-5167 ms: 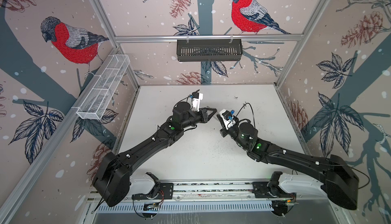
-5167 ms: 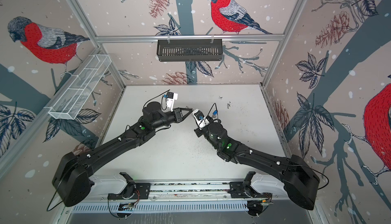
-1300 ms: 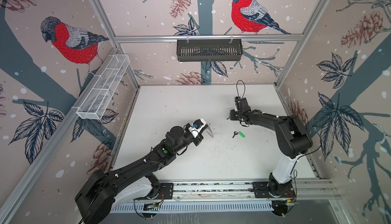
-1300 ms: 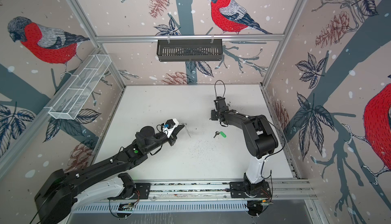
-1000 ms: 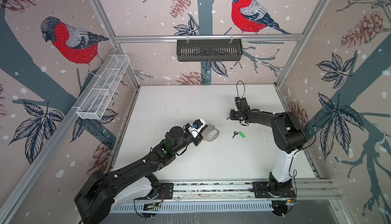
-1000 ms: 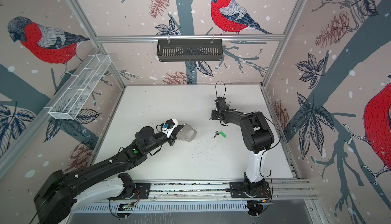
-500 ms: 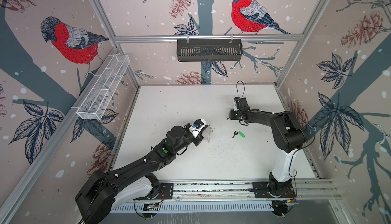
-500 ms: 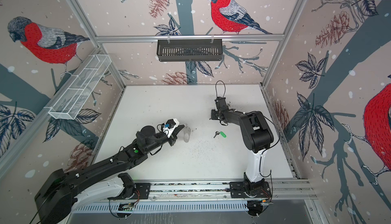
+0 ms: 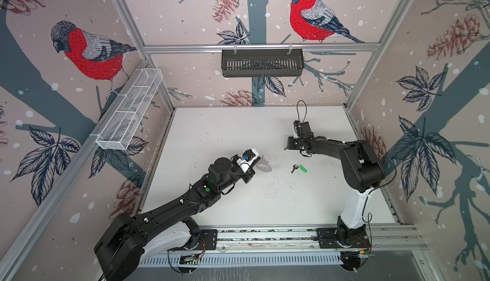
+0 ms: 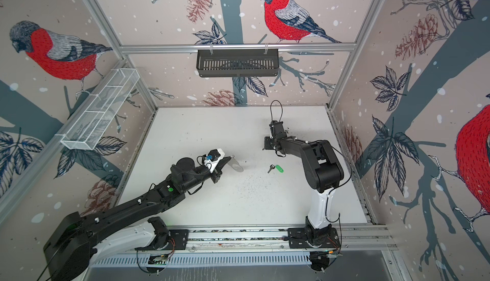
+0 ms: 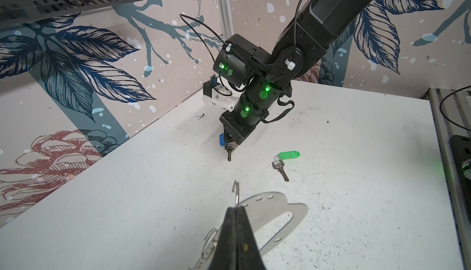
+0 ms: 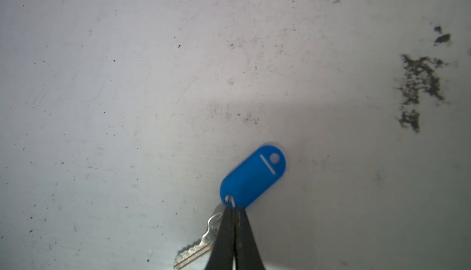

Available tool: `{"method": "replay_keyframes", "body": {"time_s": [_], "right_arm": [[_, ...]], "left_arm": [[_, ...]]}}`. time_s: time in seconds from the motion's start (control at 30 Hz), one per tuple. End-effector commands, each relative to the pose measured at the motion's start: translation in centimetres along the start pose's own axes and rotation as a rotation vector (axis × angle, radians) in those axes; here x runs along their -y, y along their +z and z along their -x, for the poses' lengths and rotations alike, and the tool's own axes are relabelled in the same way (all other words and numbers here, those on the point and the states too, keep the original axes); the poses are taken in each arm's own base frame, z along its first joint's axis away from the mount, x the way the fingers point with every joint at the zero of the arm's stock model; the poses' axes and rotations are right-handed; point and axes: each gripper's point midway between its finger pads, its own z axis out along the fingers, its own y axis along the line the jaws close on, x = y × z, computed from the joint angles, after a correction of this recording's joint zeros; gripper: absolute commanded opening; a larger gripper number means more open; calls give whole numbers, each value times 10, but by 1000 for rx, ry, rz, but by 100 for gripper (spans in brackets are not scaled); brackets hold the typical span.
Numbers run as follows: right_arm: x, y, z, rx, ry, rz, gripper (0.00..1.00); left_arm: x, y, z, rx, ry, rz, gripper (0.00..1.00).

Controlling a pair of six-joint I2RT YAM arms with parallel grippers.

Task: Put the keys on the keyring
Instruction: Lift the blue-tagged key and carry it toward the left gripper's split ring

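The green-tag key [image 9: 299, 168] is lying flat on the white table [image 9: 265, 208], near the middle. Its long side is running across the table. Its metal tip is pointing toward the left arm's side, and its green tag is pointing toward the right arm's side.

The keyring [image 11: 276, 212] is hanging near the green-tag key, on the left arm's side, not touching it. The left end effector [image 11: 235, 208] is squeezing it tight at one edge. The flat grey loop is sticking out from the fingertips toward the green-tag key, and it is looking blurry.

The blue-tag key [image 12: 253, 177] is sitting behind the green-tag key, nearer the back wall. The right end effector [image 12: 233, 208] is closed on the tiny ring that joins the key and the tag. The metal tip is pointing toward the keyring, and the blue tag is pointing the other way. It is down low, and I cannot tell if it is touching the table.

Bare table is showing between the green-tag key and the keyring, and lots more in front. The walls and table edges are standing well apart from the green-tag key. Black specks [image 9: 275, 184] are lying just in front of it.
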Motion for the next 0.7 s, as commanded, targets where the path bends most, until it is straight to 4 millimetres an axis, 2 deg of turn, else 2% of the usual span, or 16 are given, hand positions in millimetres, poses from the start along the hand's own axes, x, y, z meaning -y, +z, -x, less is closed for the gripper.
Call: {"method": "replay_keyframes", "body": {"time_s": [0.0,0.17,0.43,0.67], "right_arm": [[-10,-16,15,63,-36,38,0],[-24,-47,27,112,-94,76,0],[-74,-107,30,199,-231,169,0],[-109,-166,30,285,-304,284,0]], "left_arm": [[-5,1,9,21,11,22,0],[-5,5,9,8,48,20,0],[-2,13,15,5,114,-12,0],[2,18,14,-3,150,-42,0]]}}
